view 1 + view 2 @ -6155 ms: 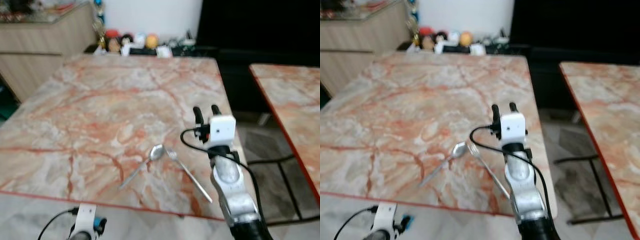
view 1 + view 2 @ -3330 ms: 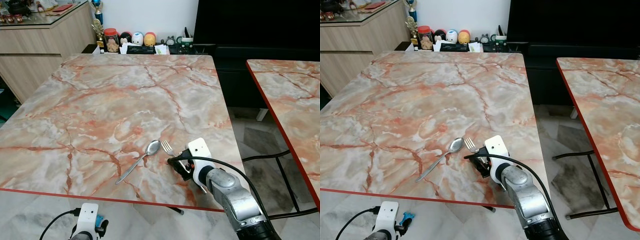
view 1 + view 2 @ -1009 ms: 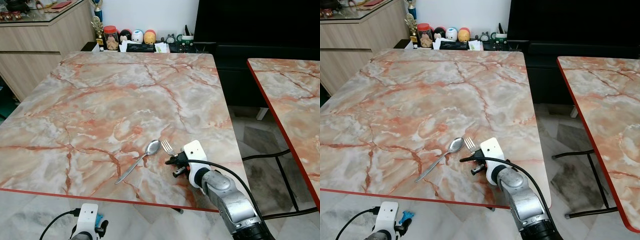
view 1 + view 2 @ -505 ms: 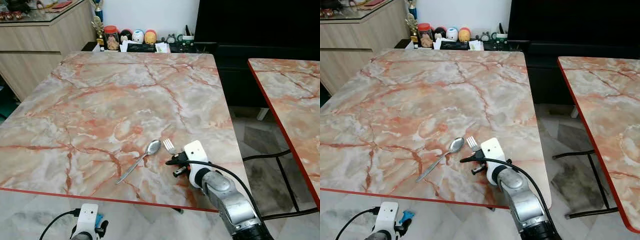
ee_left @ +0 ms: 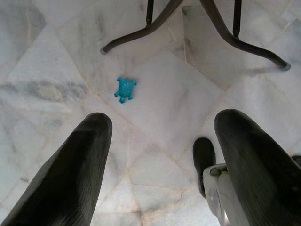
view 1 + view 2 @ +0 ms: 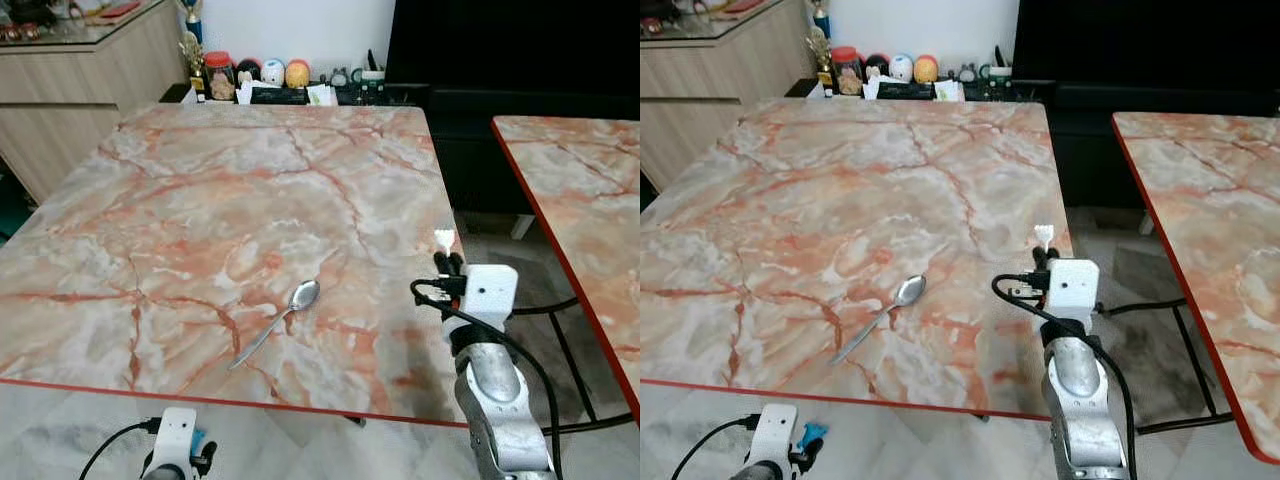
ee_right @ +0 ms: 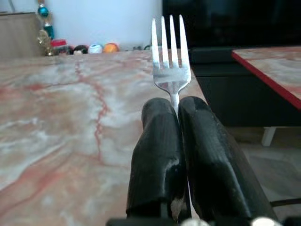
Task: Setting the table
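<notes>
Nearest, my left gripper hangs idle below the table edge, its fingers spread apart over a pale marble floor, with a small blue toy and dark table legs beyond them. Next, my right gripper stands raised over the right near part of the marble table, its two fingers pressed together on the handle of a fork. I see the fork about level, tines pointing away from me, lifted clear of the tabletop; in the head views its tines show as a pale tip just above the fingers. To the left of that arm, a spoon lies flat on the table, bowl pointing away from me and handle angled toward the near edge, well apart from the gripper. Farther right, a second marble table stands across a gap. At the far edge, a row of small jars and figures sits before a dark screen and a wooden cabinet.
</notes>
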Controlling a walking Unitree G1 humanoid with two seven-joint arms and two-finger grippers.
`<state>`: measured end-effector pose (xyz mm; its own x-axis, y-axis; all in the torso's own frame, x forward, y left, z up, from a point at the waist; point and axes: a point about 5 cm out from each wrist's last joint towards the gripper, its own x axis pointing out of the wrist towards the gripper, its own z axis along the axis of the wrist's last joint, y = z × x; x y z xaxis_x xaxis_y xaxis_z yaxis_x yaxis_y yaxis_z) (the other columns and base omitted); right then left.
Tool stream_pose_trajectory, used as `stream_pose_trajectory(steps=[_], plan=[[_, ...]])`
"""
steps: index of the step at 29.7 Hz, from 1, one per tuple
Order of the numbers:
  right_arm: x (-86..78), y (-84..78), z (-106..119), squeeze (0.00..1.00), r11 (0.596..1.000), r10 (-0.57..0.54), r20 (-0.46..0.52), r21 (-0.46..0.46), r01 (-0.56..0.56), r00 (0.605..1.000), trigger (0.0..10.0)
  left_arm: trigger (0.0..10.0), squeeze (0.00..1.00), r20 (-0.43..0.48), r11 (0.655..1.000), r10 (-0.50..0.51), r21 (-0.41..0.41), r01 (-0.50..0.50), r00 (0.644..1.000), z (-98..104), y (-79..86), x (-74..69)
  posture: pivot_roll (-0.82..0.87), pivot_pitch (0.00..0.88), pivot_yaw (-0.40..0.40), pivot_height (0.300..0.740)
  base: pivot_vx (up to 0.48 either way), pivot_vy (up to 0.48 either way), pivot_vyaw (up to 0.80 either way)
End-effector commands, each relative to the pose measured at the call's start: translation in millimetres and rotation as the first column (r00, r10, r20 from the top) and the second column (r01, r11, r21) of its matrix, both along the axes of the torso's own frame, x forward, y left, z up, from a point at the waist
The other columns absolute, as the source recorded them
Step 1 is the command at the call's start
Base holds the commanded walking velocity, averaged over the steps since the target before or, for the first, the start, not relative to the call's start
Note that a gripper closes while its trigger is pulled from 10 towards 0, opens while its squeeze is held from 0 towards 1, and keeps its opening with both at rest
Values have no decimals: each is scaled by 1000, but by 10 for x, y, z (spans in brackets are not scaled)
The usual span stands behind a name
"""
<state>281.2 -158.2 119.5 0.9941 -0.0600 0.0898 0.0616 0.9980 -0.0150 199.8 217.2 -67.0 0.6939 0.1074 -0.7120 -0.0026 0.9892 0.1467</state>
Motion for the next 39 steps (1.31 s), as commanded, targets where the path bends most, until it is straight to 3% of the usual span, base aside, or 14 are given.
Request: stream_pose_trajectory(steps=[1, 9, 27, 39], plan=[[-26, -11, 71, 0, 1000, -15, 61, 6, 15, 998, 10000, 10000, 0, -29, 1000, 0, 4, 0, 1000, -32, 8, -52, 65, 0, 22, 740, 0, 0, 0], [28, -31, 158, 0, 1000, -24, 126, -2, 24, 992, 10000, 10000, 0, -20, 1000, -20, 8, 20, 1000, -17, 2, -24, 62, 0, 18, 740, 0, 0, 0], [91, -77, 369, 0, 998, -64, 231, -15, 69, 971, 10000, 10000, 0, -13, 1000, -20, -4, 20, 1000, -19, -25, -22, 55, 0, 12, 740, 0, -316, 0], [115, -2, 492, 0, 998, -38, 289, -29, 48, 957, 10000, 10000, 0, -2, 1000, -5, -12, 5, 1000, -7, -36, 6, 55, 0, 11, 740, 0, -350, 0]])
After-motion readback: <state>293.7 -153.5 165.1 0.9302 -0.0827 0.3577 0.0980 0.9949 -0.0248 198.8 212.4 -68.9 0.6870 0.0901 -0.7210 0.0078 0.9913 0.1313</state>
